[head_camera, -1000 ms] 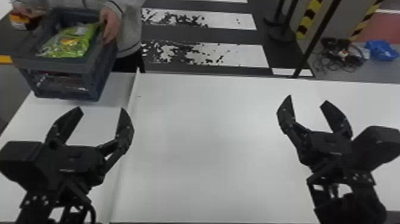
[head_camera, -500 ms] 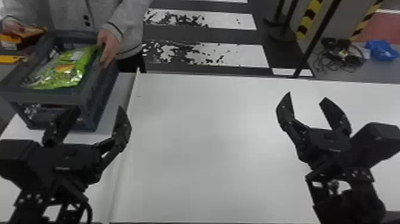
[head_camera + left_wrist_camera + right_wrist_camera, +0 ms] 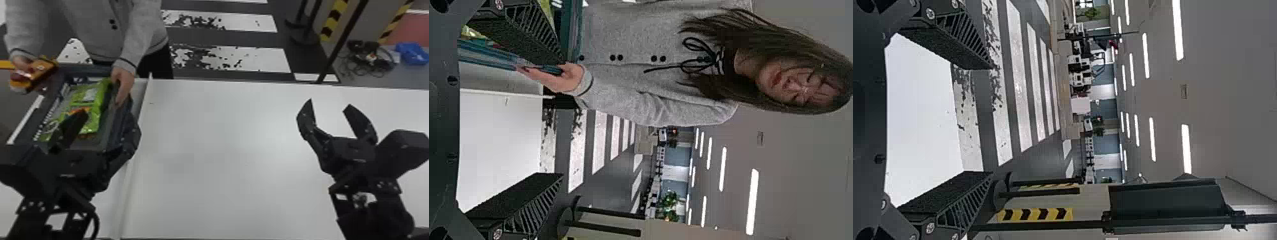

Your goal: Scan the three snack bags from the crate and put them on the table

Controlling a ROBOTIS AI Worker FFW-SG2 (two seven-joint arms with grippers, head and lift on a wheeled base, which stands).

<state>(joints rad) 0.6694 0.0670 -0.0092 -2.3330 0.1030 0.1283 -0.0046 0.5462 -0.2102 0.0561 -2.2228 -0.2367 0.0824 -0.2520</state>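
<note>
**Green bag up top in the crate, both claws open and empty**

Green snack bag (image 3: pixel 83 97) is lying in the crate (image 3: pixel 111 127), at the robot's left end of the tabletop (image 3: pixel 223 143). Can't count how many bags are under it. Person has one hand (image 3: pixel 123 83) on the crate's rim, the other (image 3: pixel 23 63) holding an orange-and-yellow item (image 3: pixel 35 74); can't tell what that is.

Left claw (image 3: pixel 107 107) is spread wide in front of the crate, nothing between its fingers. Right claw (image 3: pixel 328 103) also open and empty, parked over the robot's right side of the tabletop.

Handling guess: bag's light and floppy, shiny film so a bit slippery, contents probably crushable. I'd take it by the raised edge or a gathered fold near the middle, modest squeeze, then lift straight up. Pinch too shallow and it slides out. Crate wall and that hand are close to the bag, so wait for fingers clear. Reads like setup; no bag on the tabletop.
</note>
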